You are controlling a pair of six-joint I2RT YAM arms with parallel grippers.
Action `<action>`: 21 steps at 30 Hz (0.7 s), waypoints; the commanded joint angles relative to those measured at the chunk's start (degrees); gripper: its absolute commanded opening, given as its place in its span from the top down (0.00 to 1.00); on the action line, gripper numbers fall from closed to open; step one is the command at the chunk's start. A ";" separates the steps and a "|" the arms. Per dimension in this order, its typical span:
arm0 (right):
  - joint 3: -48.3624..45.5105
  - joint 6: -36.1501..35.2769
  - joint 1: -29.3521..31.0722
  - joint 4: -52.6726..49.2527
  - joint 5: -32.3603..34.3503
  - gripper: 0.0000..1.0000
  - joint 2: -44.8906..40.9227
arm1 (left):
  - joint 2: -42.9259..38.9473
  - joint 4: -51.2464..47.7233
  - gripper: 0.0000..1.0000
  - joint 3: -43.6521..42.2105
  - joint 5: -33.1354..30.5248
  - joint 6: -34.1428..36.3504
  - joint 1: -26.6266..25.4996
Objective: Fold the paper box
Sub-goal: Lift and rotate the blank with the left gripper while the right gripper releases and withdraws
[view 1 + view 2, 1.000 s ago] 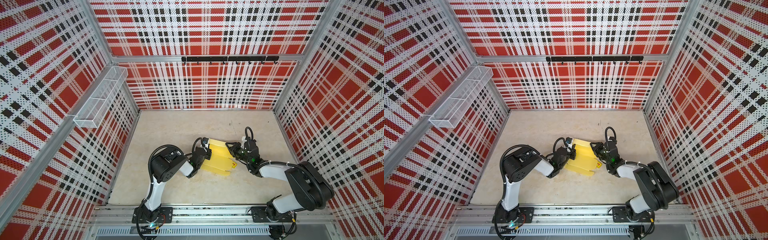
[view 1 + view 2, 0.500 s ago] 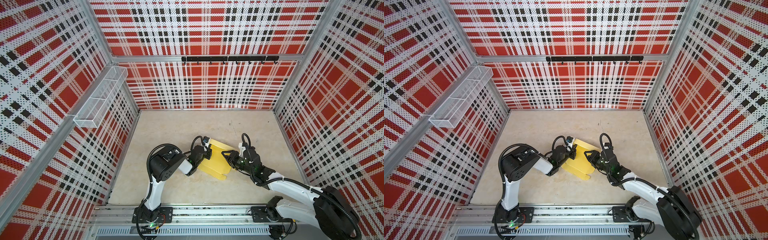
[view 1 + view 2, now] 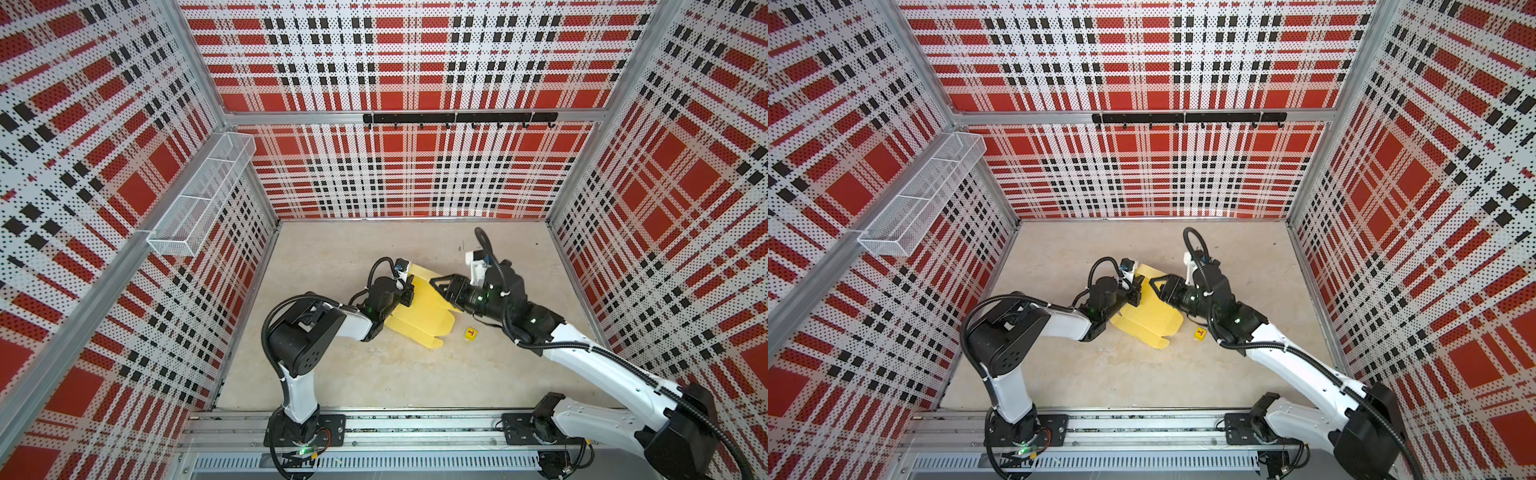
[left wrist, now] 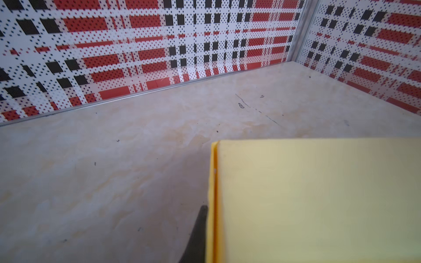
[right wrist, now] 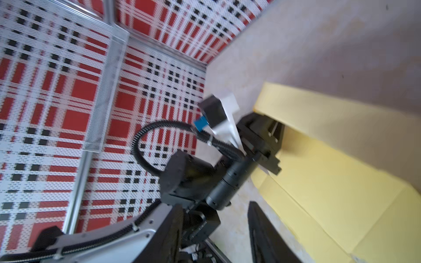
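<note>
Okay, left gripper (image 3: pixel 409 291) clamps the paper box (image 3: pixel 422 318) edge; hold it firm while right gripper (image 3: pixel 436 286), half-open and empty, lifts away.

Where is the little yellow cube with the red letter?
In both top views the little cube sits on the table right of the paper box, apart from it, near the right arm.

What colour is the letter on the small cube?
Red, on the yellow small cube; clearest in a top view.
</note>
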 commanded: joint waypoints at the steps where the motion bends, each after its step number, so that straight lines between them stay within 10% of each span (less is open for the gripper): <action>1: 6.74 -8.40 -4.20 -5.83 -4.13 0.51 2.57 | -5.64 -5.33 0.89 2.14 8.36 1.11 5.42; 12: 20.72 -21.06 -8.58 -3.12 -11.85 0.42 20.66 | -12.71 -22.48 0.85 5.22 42.89 10.31 25.55; 21: 24.39 -15.68 -4.76 9.67 -20.95 0.42 36.77 | -16.74 -30.85 0.94 2.37 47.12 20.30 28.52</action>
